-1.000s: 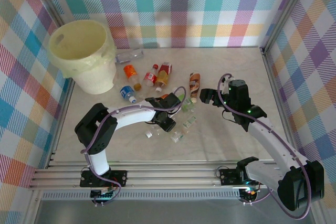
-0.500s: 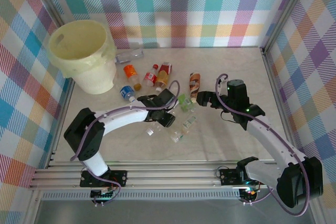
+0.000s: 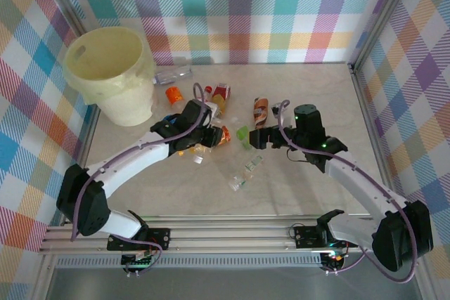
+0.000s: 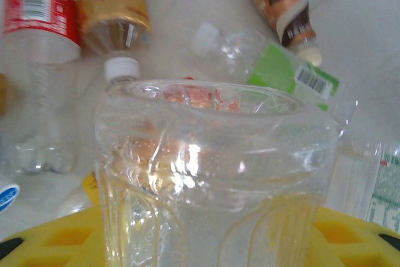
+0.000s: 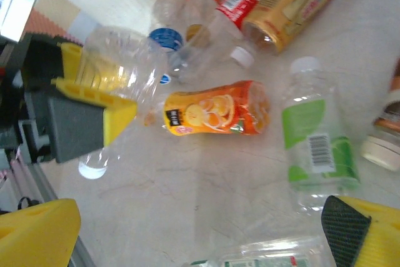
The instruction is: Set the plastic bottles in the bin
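Observation:
My left gripper (image 3: 195,138) (image 4: 206,229) is shut on a clear crushed plastic bottle (image 4: 212,173) (image 5: 119,79), held up over the table's middle. My right gripper (image 3: 259,137) (image 5: 200,242) stands open to its right, with nothing held between its yellow fingers. Just beyond the right gripper lie an orange-labelled bottle (image 5: 212,112) and a green-labelled bottle (image 5: 315,148) (image 3: 244,135). Red, gold and brown bottles (image 3: 220,96) lie farther back. The cream bin (image 3: 84,79) stands upright at the far left.
A clear bottle (image 3: 174,74) lies against the back wall by the bin. Another clear bottle with a green label (image 3: 246,172) lies nearer the front. Checkered walls close the table on three sides.
My left gripper has moved back and to the left with the clear bottle in it, its elbow swinging left. My right gripper has shifted a little left towards the green-labelled bottle.

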Robot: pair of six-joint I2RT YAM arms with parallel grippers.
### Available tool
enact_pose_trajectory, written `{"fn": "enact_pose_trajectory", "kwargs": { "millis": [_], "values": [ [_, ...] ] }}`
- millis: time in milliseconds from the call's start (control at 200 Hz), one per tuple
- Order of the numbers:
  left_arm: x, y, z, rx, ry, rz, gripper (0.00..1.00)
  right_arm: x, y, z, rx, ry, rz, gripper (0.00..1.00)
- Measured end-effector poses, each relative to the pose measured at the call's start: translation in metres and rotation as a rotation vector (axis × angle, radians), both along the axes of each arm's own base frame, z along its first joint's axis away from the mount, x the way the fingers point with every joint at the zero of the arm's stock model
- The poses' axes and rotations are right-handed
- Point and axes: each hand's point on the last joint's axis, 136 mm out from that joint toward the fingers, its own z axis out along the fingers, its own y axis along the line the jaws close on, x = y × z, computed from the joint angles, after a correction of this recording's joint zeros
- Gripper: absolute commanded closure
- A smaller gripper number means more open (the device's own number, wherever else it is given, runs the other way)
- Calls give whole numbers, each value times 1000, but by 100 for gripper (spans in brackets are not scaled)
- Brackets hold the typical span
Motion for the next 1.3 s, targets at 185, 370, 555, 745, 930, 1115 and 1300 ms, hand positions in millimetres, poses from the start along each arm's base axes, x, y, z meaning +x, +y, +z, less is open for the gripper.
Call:
{"fn": "enact_pose_trajectory", "kwargs": {
  "millis": [185, 370, 555, 745, 930, 1115, 1300],
  "values": [
    [16, 35, 30, -94, -45, 153, 59, -4, 24, 20, 22, -70, 89, 0],
    [32, 72, 68, -188, -106, 298, 60, -1, 44, 38, 46, -147, 139, 0],
    [52, 104, 124, -268, -216, 404, 62, 6, 52, 51, 54, -216, 130, 0],
    [66, 140, 170, -291, -338, 536, 63, 16, 49, 58, 47, -265, 87, 0],
    [74, 178, 214, -311, -460, 647, 62, 19, 45, 65, 46, -296, 62, 0],
    [93, 210, 268, -337, -590, 722, 62, 20, 42, 70, 44, -313, 40, 0],
    [125, 242, 288, -295, -655, 795, 61, 20, 40, 70, 39, -319, 39, 0]
  ]
}}
